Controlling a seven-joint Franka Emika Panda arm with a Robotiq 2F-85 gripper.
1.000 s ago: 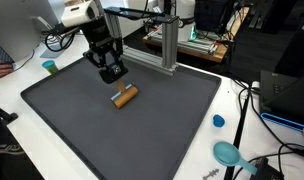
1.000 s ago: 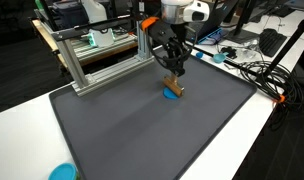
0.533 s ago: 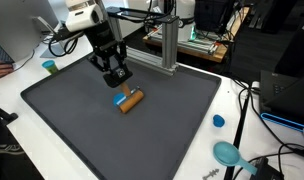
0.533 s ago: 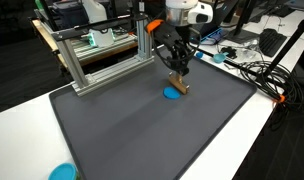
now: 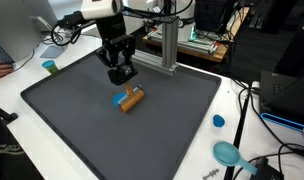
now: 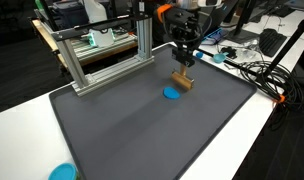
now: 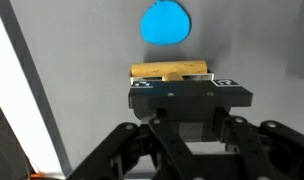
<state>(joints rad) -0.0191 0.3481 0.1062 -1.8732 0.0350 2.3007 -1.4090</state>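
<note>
— Where is your claw [image 7: 182, 86] now?
— It hangs over the dark mat [image 5: 87, 130] on the desk [image 5: 42, 152], close to the blue disc [image 6: 172, 94].
— Is it gripping anything?
— Yes. Your claw is clenched on the wooden roller [image 6: 182, 81]. The roller is just beside the blue disc and does not touch it.

Wrist view: just behind the gripper [image 7: 188, 85], very close, looking down. Both exterior views: farther off, raised, angled down at it from different sides. Shared by all: wooden roller [image 7: 170, 71], blue disc [image 7: 166, 25] below the gripper.
</note>
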